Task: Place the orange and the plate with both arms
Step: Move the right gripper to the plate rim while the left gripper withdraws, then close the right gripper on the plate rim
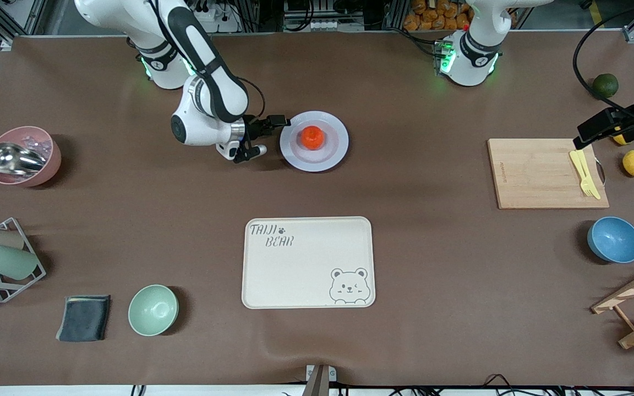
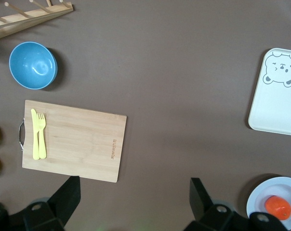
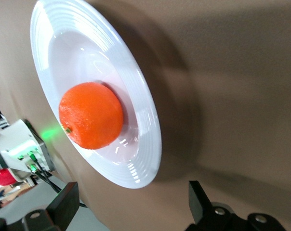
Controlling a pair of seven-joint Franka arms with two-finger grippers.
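orange (image 1: 312, 137) sits on plate (image 1: 313, 141), upper centre of the front frame | my right gripper (image 1: 258, 140) wide, empty, level with its rim | my left gripper (image 2: 131, 202) wide, waits over cutting board (image 1: 542, 173) | plate stiff, slick: pinch rim; orange may roll

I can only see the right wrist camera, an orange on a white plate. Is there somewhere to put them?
Observer: Yes, a cream bear tray lies nearer to the front camera than the plate.
Operator: Where's the other arm?
Observer: It waits; the left gripper hangs open above the table by a wooden cutting board, at the left arm's end.
Operator: Which side of the plate is my gripper?
Observer: The right gripper, open, is beside the plate toward the right arm's end.
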